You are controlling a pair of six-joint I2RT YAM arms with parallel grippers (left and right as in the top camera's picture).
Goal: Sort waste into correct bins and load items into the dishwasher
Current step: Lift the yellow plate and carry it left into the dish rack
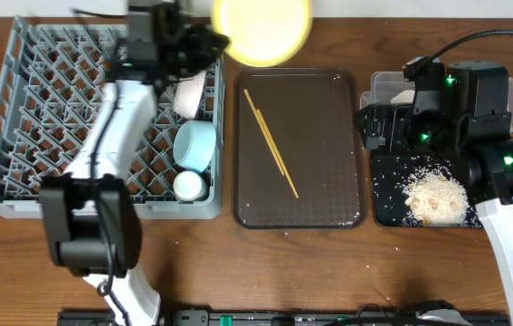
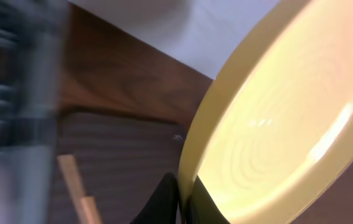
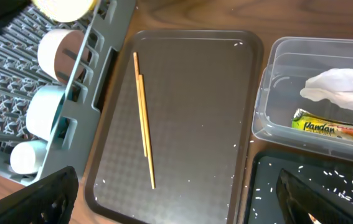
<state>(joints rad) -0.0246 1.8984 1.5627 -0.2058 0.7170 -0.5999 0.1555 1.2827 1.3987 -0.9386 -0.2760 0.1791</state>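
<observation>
While the plate [image 1: 262, 30] hangs tilted, chopsticks [image 1: 270, 143] lie lengthwise along the tray [image 1: 328, 136].

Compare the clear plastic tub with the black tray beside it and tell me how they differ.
Look: the clear tub is see-through; the black tray is opaque and glossy.
Depth: the clear tub has tall walls; the black tray is shallow.
Contents: the clear tub holds a white napkin and a green-and-yellow wrapper; the black tray holds rice scraps.
Both are rectangular and sit beside the brown serving tray.
</observation>
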